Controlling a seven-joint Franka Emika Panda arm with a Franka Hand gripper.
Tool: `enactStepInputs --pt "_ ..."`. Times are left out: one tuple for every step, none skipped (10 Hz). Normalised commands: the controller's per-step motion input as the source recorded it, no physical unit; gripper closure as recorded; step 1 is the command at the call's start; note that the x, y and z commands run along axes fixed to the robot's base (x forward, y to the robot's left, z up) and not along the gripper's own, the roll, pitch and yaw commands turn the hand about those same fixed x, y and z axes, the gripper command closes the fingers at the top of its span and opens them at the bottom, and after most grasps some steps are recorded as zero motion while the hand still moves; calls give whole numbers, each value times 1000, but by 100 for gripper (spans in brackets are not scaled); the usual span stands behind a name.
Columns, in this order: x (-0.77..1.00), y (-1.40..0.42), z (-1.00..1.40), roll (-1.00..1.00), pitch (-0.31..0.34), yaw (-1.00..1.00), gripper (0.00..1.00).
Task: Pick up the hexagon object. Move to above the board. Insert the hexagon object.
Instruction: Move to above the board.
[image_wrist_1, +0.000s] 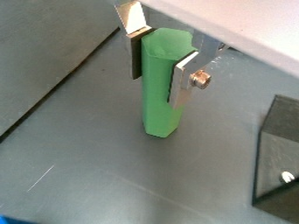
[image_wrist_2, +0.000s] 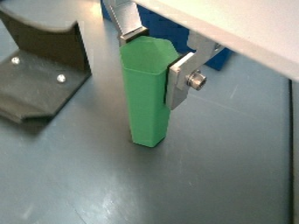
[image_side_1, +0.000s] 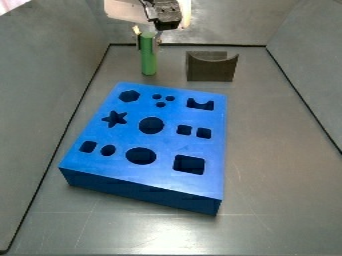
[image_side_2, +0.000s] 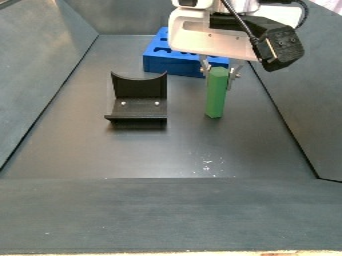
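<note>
The hexagon object (image_wrist_1: 162, 96) is a tall bright green peg standing upright on the dark floor. My gripper (image_wrist_1: 155, 87) is around its upper part, a silver finger pressed on each side, shut on it. It shows the same way in a wrist view (image_wrist_2: 146, 96) with the gripper (image_wrist_2: 149, 77). In a side view the peg (image_side_1: 147, 58) stands just beyond the far edge of the blue board (image_side_1: 134, 190), under the gripper (image_side_1: 147, 36). In a side view the peg (image_side_2: 215, 95) stands in front of the board (image_side_2: 160, 55), below the gripper (image_side_2: 218, 68).
The dark fixture (image_side_1: 210, 66) stands on the floor beside the peg, beyond the board's far edge; it also shows in a side view (image_side_2: 134, 100) and in both wrist views (image_wrist_1: 278, 157) (image_wrist_2: 41, 66). Grey walls enclose the floor.
</note>
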Motion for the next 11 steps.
enactStepInputs --pt "113 207 1000 74 -47 27 100" --pt "104 195 1000 65 6 14 100" --pt "100 185 1000 60 44 0 100" --pt "99 181 1000 55 75 -17 100" --pt "97 175 1000 49 93 -27 100" --pt "94 170 1000 45 97 -29 100" --pt "90 164 1000 34 94 -29 100" --pt "87 158 1000 23 92 -27 100" --pt "83 151 1000 14 91 -28 100" --pt "79 147 1000 9 90 -32 100" --pt "73 139 1000 1 87 -36 100"
